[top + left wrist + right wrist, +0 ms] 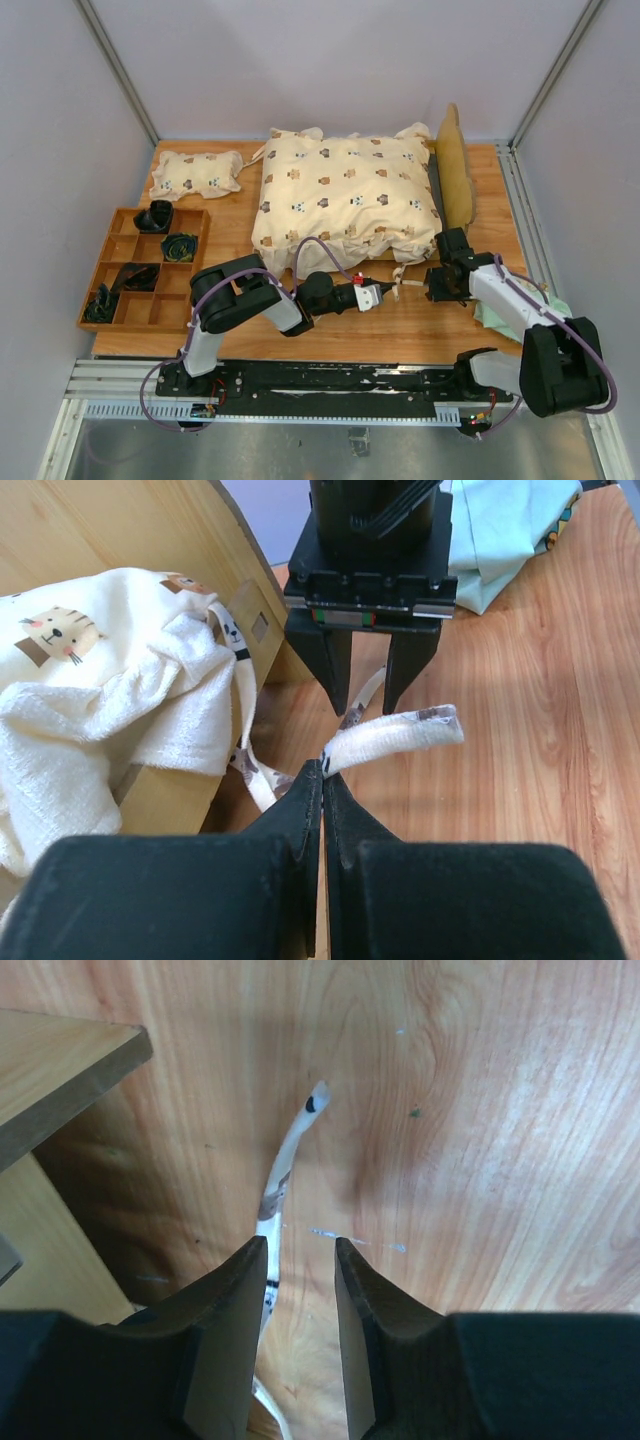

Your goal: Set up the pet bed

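The pet bed (457,165) lies across the back of the table, its wavy headboard on the right, mostly hidden under a cream bear-print quilt (345,195). A corner of its wood frame (120,530) shows in the left wrist view. My left gripper (323,770) is shut on a white printed tie strap (395,735) that comes off the quilt's front edge. Facing it a few centimetres away, my right gripper (300,1245) stands open just above the table. A second strap (287,1155) lies on the wood beside its left finger (235,1300), ungripped.
A wooden compartment tray (105,270) with dark items stands at the left. A small bear-print pillow (195,172) lies at the back left. A pale green cloth (500,318) sits under the right arm. The bed frame's corner (60,1070) is close to the right gripper.
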Robot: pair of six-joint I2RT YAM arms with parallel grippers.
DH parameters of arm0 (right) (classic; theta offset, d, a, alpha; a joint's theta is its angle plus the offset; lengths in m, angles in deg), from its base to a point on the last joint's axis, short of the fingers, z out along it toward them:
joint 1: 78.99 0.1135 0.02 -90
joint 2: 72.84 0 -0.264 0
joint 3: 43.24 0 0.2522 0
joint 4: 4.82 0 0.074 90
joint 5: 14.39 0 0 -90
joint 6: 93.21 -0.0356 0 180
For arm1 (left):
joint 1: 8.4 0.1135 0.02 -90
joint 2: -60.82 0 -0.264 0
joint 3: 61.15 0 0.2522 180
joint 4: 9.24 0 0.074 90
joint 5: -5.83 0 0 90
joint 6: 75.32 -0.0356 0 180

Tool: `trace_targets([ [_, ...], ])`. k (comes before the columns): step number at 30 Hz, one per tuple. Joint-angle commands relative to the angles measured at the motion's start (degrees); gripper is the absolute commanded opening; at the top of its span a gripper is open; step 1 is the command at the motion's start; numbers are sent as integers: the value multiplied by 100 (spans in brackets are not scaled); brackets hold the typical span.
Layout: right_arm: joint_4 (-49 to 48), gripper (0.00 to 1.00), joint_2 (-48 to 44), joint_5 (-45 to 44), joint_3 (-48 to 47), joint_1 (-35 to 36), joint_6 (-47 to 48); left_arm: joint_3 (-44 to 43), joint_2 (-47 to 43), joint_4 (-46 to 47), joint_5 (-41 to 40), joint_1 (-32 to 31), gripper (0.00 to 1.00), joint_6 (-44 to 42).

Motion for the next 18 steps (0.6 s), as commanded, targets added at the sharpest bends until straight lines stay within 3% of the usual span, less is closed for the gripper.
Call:
trace_targets([
  [1, -80, 35, 360, 14, -99, -84, -264, -114, -4, 246, -24, 41, 0, -123],
  [11, -366, 35, 676, -246, 33, -119, -419, -177, -13, 221, 12, 48, 0, -124],
  [18, -307, 39, 369, -208, -27, -157, -393, -194, 28, 238, 17, 51, 0, -99],
])
